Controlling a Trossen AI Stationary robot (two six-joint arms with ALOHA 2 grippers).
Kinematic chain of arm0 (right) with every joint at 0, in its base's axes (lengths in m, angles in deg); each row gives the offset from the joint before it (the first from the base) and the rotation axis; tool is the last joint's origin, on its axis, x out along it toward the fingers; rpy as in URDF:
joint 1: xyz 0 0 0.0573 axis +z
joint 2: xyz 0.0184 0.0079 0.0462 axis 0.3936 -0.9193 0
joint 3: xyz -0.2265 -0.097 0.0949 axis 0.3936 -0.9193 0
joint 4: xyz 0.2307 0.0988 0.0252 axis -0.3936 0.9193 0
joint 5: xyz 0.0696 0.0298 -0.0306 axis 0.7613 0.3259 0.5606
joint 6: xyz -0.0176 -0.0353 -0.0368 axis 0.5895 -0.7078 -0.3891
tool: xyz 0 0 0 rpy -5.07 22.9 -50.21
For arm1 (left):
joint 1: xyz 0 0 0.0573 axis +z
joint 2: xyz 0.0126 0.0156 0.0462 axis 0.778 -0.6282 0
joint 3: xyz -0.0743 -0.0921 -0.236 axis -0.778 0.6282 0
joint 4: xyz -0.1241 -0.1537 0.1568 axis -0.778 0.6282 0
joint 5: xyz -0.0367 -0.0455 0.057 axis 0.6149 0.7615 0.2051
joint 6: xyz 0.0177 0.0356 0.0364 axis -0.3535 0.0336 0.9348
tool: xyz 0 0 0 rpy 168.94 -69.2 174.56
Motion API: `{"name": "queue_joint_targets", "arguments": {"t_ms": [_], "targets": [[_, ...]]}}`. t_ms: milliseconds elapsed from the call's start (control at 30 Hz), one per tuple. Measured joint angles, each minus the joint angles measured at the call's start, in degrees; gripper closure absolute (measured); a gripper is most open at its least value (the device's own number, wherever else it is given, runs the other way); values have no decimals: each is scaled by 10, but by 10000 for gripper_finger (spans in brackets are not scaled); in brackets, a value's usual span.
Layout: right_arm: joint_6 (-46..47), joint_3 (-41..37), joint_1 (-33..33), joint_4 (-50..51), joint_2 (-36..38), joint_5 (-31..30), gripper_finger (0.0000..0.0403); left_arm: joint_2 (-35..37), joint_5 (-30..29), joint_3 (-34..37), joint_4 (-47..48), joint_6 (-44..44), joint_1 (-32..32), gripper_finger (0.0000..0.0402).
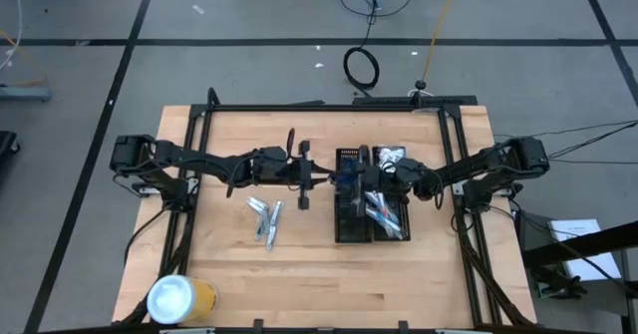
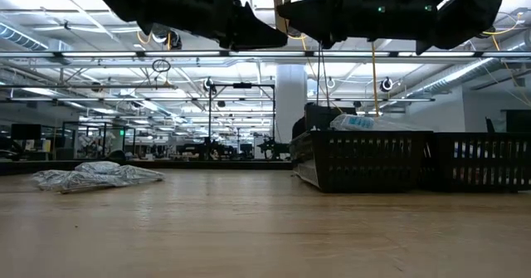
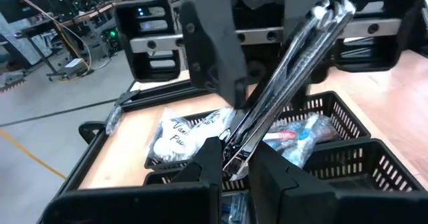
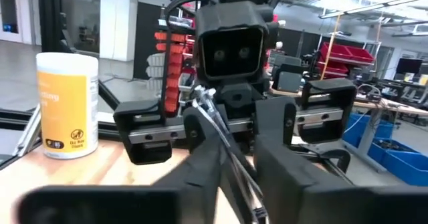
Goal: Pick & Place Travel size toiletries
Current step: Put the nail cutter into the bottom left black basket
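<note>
High view: both arms are meeting mid-table above the black trays [image 1: 371,219], which are already holding several toiletries [image 1: 384,212]; a few sachets [image 1: 265,220] are still lying loose on the wood.

L wrist: left gripper [image 3: 237,160] is pinching a slim silvery packet [image 3: 294,63].

R wrist: right gripper [image 4: 235,158] is closing narrow round the same packet – handover underway, prob.

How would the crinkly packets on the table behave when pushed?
The crinkly packets look thin and crumpled, so probably light and floppy. Their shiny film may be slippery. Lying loosely piled, they would likely slide or scatter.
</note>
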Motion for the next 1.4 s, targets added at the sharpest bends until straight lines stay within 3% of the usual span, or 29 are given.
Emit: {"name": "queue_joint_targets", "arguments": {"t_ms": [133,433,800,933,1033,1100,1267,1400], "targets": [[-20,0,-5,1,1,0,388,0,4,0,3,-15,0,366],[-45,0,-5,1,18,-4,398,1,3,0,-11,-58,-3,362],[-33,0,-17,106,108,-26,402,0,-5,0,-9,-72,-26,309],[14,0,-16,180,154,-11,402,0,-9,0,5,-66,-26,304],[94,0,-15,272,188,53,402,6,-18,0,41,-43,-27,304],[149,0,-3,326,194,93,402,7,-54,0,58,-31,-28,303],[242,0,56,447,168,104,403,7,-172,0,81,-23,-21,303],[285,0,98,462,124,102,403,7,-186,0,85,-37,-7,302]]}}
